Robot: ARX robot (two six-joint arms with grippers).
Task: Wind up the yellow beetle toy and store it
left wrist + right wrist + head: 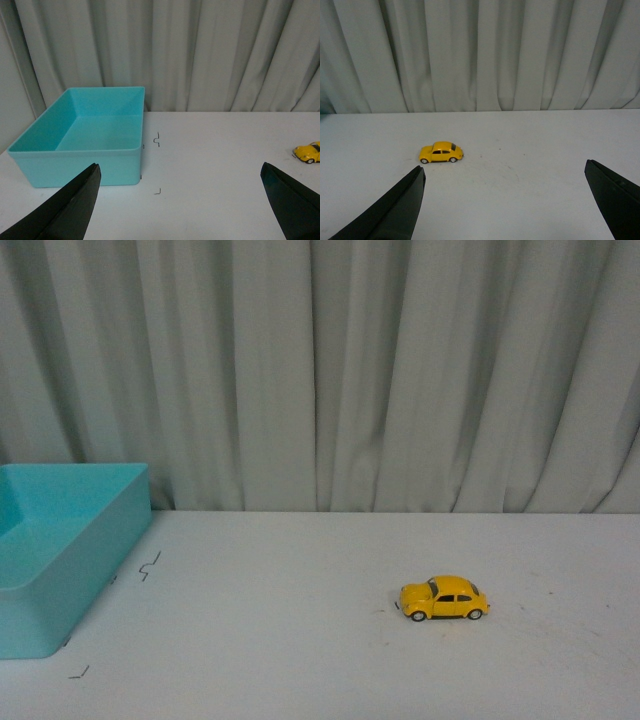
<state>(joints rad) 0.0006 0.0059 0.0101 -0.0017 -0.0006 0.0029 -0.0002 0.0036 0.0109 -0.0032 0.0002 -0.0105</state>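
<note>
Right, on my screens now: the beetle [445, 599] sits on its four wheels on the white table [300, 660], side-on to the body camera, with bare tabletop all round it and nothing touching it. My right pincer [505, 166] hangs above the table with its jaws spread wide, nothing between them, and the beetle lies ahead of it, off toward my left side of the gap and closer to that finger [400, 210] than to the other. It is clear of both fingers. Over to the left pincer [180, 166]: wide open as well, holding nothing, with the two black fingers framing the table. Ahead of it and toward the left stands the teal bin [75, 167], open-topped, with only its own floor showing inside. From this pincer the beetle is well apart, far out past the right-hand finger, just at the edge of what that camera catches. Just beside the bin's near corner there are thin black marks [157, 141] on the table, small hooks and corner ticks, not letters. Any badge or lettering on the beetle is too small for me to read. A pale pleated curtain [320, 370] closes off the back.
</note>
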